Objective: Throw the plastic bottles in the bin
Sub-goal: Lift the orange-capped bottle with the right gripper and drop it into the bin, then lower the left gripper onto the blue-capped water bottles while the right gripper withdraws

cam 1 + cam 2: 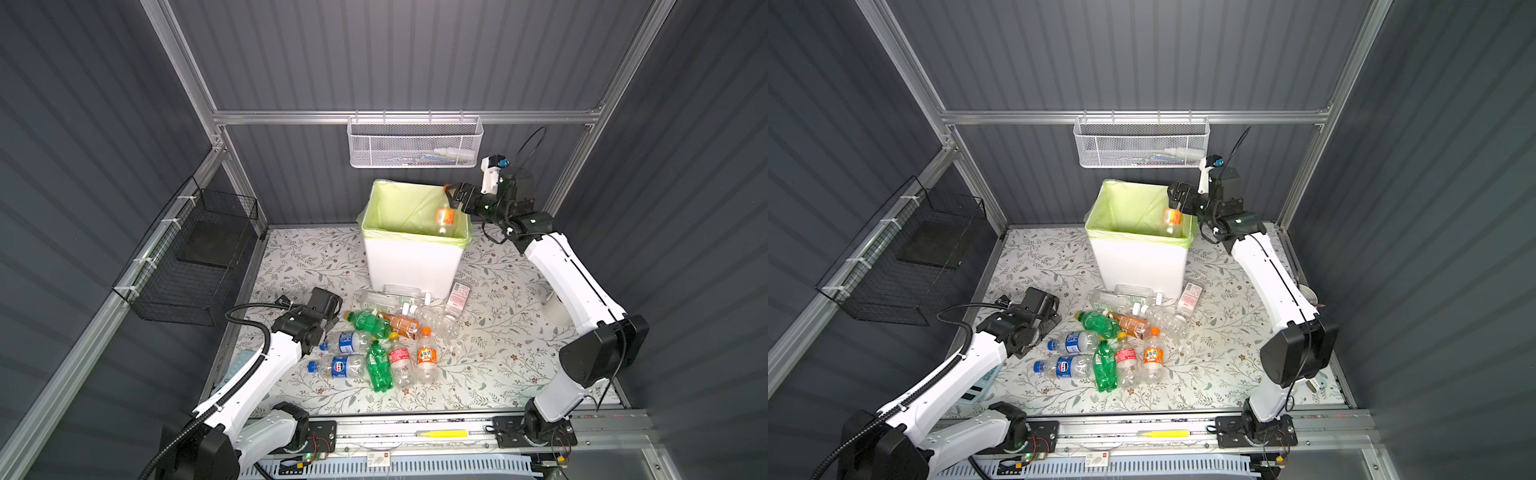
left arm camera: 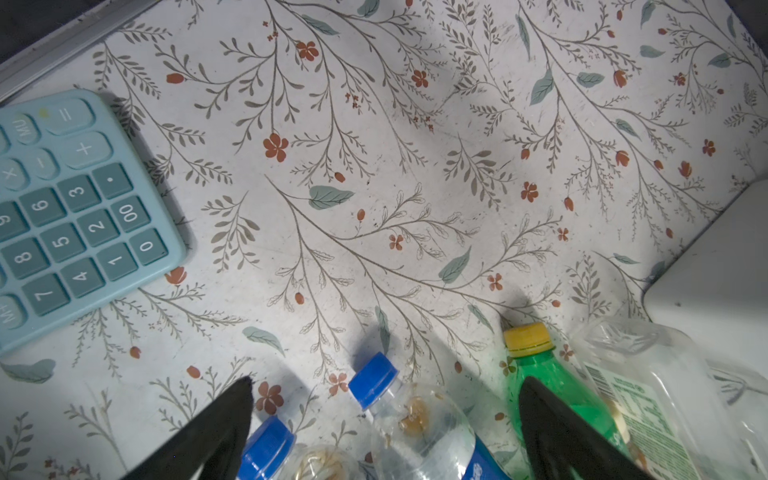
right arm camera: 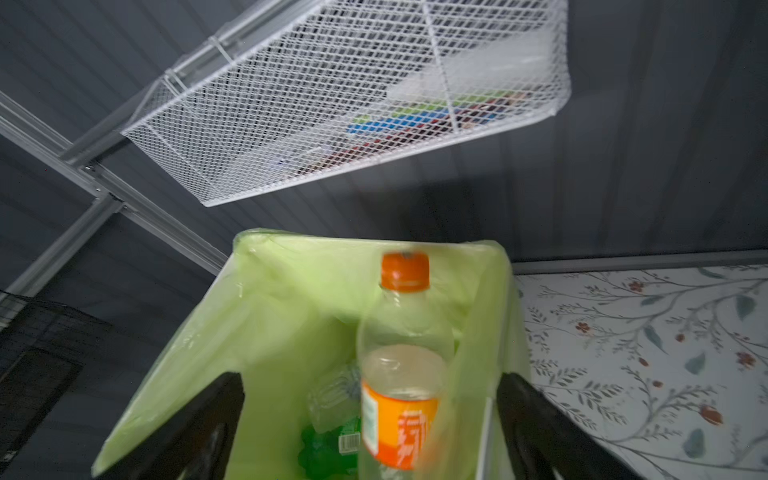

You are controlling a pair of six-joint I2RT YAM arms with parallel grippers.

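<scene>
The bin (image 1: 411,266) is white with a lime-green bag and stands at the back of the floral mat. My right gripper (image 1: 451,195) hangs open over its right rim. An orange-labelled bottle (image 3: 401,374) is loose between the spread fingers and blurred, dropping into the bag (image 3: 270,311) above a green bottle (image 3: 324,449). Several plastic bottles (image 1: 390,336) lie in a heap before the bin. My left gripper (image 2: 386,380) is open just over two blue-capped bottles (image 2: 419,424), touching neither. A green yellow-capped bottle (image 2: 552,374) lies under one finger.
A white mesh basket (image 1: 415,141) hangs on the back rail above the bin. A black wire basket (image 1: 195,257) is fixed to the left wall. A pale blue calculator (image 2: 75,216) lies by the mat's left edge. A white cup (image 1: 557,309) stands at the right, behind my right arm.
</scene>
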